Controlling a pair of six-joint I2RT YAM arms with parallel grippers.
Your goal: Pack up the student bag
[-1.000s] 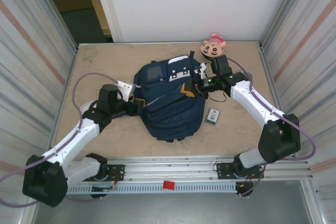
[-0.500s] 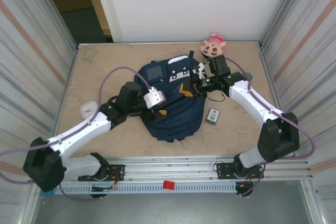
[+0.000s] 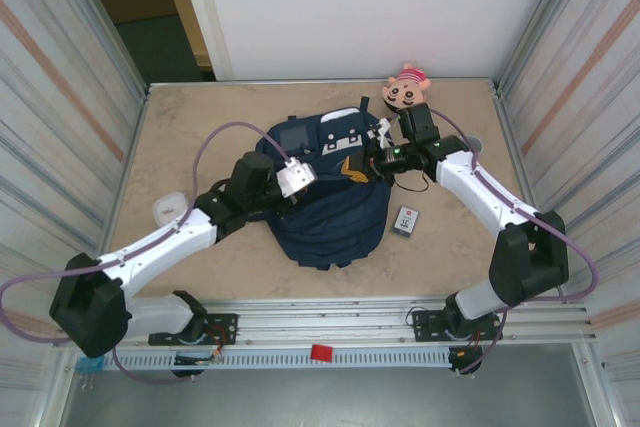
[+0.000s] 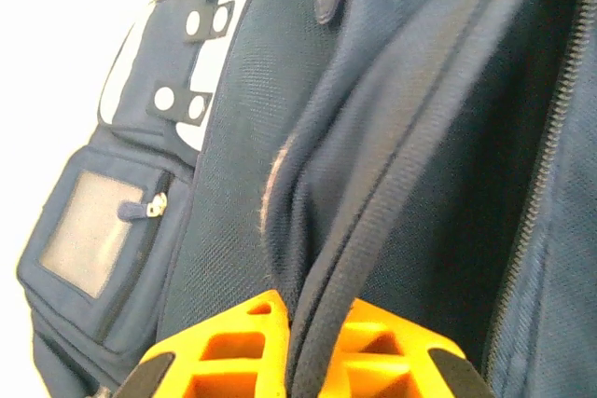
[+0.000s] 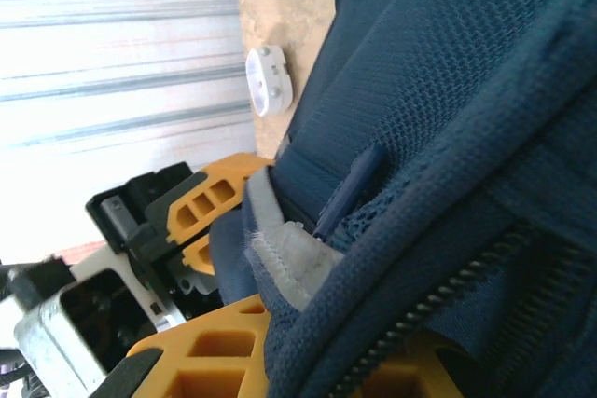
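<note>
The student bag (image 3: 335,217) lies flat in the middle of the table, navy with white patches and a grey square patch. My left gripper (image 3: 316,182) reaches over its upper left part. In the left wrist view the left gripper (image 4: 312,347) is shut on a dark piped edge of the bag (image 4: 233,137) beside an opening. My right gripper (image 3: 358,165) sits at the bag's upper right. In the right wrist view the right gripper (image 5: 317,370) is shut on the bag's zipper edge (image 5: 448,72), and the left gripper (image 5: 210,230) shows just across the fold.
A pink plush toy (image 3: 406,89) lies at the back right. A small grey box (image 3: 405,220) rests right of the bag. A white round object (image 3: 168,209) lies left of the bag, beside the left arm. Corrugated walls close in both sides.
My left arm swung from the bag's left side up onto its top, uncovering the white round object, and its gripper went from open to shut on the bag's edge. The right gripper stayed put.
</note>
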